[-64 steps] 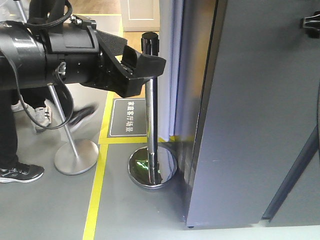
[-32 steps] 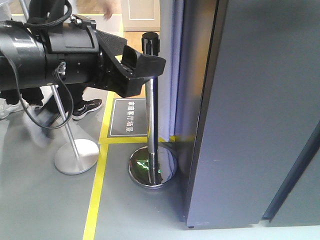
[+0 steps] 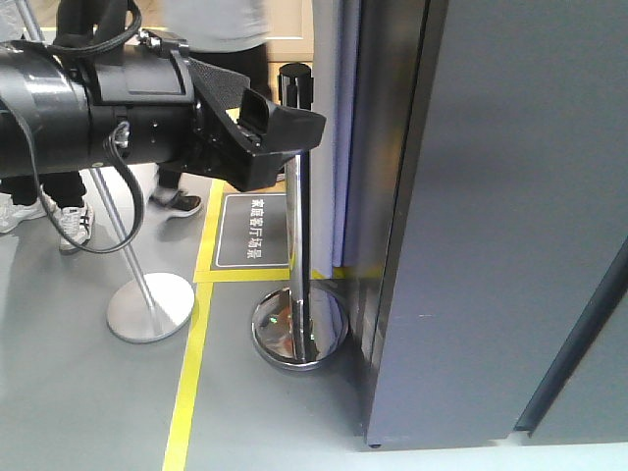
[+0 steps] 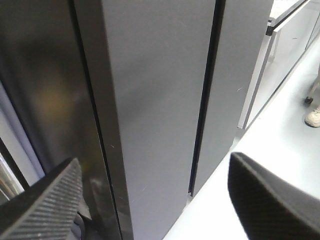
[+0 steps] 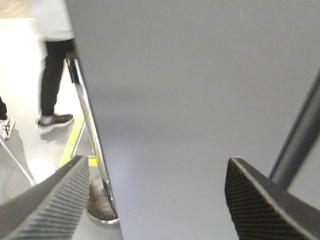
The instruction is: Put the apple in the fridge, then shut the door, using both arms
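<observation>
A public exhibition hall is suggested by chrome barrier posts (image 3: 297, 226), yellow floor tape (image 3: 188, 373) and a dark floor sign (image 3: 253, 231).

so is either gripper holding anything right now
Nothing is held. The left gripper and right gripper both have jaws spread wide, with mostly the grey fridge beyond them.

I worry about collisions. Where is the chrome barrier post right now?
In the front view the chrome post stands just left of the grey fridge, its base by the yellow floor line, behind the left end effector.
</observation>
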Robot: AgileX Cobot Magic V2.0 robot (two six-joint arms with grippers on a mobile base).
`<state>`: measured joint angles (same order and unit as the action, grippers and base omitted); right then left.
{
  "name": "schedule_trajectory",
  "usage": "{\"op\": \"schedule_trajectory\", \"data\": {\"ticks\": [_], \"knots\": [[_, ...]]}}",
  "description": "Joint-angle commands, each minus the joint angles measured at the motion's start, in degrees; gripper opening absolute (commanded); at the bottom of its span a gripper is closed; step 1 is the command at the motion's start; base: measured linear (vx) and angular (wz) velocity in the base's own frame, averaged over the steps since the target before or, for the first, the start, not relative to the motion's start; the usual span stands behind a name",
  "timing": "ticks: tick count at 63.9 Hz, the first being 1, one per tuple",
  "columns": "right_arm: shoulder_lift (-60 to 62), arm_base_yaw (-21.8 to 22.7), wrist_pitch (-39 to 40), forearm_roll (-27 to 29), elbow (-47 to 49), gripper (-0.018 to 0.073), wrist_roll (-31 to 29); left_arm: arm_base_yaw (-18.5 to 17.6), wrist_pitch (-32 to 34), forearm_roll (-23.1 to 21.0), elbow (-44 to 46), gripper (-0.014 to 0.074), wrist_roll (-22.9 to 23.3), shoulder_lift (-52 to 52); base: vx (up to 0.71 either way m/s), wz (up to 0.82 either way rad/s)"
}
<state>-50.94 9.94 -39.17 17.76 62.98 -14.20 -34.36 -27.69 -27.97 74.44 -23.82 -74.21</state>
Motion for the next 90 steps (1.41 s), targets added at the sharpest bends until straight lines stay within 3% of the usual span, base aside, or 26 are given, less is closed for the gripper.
{"op": "schedule_trajectory", "data": {"ticks": [1,23,33,37,40,44,47,53,62,69,79,90], "knots": [[2.3,0.0,5.1,0.3,-0.4,0.055,-0.8,0.0,3.4,-1.5,1.5,0.057,0.1,1.5,0.0,0.0],[3.2,0.0,5.2,1.1,-0.4,0.055,-0.7,0.0,3.5,-1.5,1.5,0.057,0.2,1.5,0.0,0.0],[3.2,0.0,5.3,2.9,-0.4,0.0541,-0.7,0.0,7.1,-1.5,1.5,0.0549,0.6,1.5,0.0,0.0],[3.2,0.0,5.1,2.6,-0.4,0.048,-0.8,0.0,7.3,-1.5,1.5,0.0464,1.4,1.5,0.0,0.0],[3.2,0.0,5.0,1.8,-0.4,0.0375,-1.1,0.0,6.9,-1.0,1.5,0.0358,1.8,1.5,0.0,0.0],[3.2,0.0,4.9,1.2,-0.4,0.02,-1.2,0.0,6.7,-0.1,1.5,0.0122,2.2,1.5,0.0,0.0],[3.2,0.0,4.9,1.2,-0.4,0.0009,-1.2,0.0,6.7,0.4,1.5,-0.0008,2.1,1.5,0.0,0.0],[3.2,0.0,5.2,1.0,-0.4,-0.0012,-1.0,0.5,6.6,1.5,1.5,-0.0008,2.3,2.0,0.0,0.0],[5.7,0.0,5.2,0.5,-2.0,-0.0008,-3.8,4.1,7.3,5.1,-2.4,-0.0007,2.3,7.1,0.0,0.0],[10.4,-0.1,7.1,1.3,-6.7,-0.0007,-7.4,8.6,12.1,6.3,-10.9,-0.0006,5.3,13.5,0.0,0.0],[15.4,-3.7,9.7,1.4,-15.7,-0.0007,-7.6,14.3,17.0,6.9,-24.5,-0.0005,4.5,23.7,0.0,0.0],[21.8,-7.4,13.4,1.4,-27.8,-0.0007,-8.6,17.2,19.7,9.4,-39.4,-0.0005,4.7,33.5,0.0,0.0]]}}
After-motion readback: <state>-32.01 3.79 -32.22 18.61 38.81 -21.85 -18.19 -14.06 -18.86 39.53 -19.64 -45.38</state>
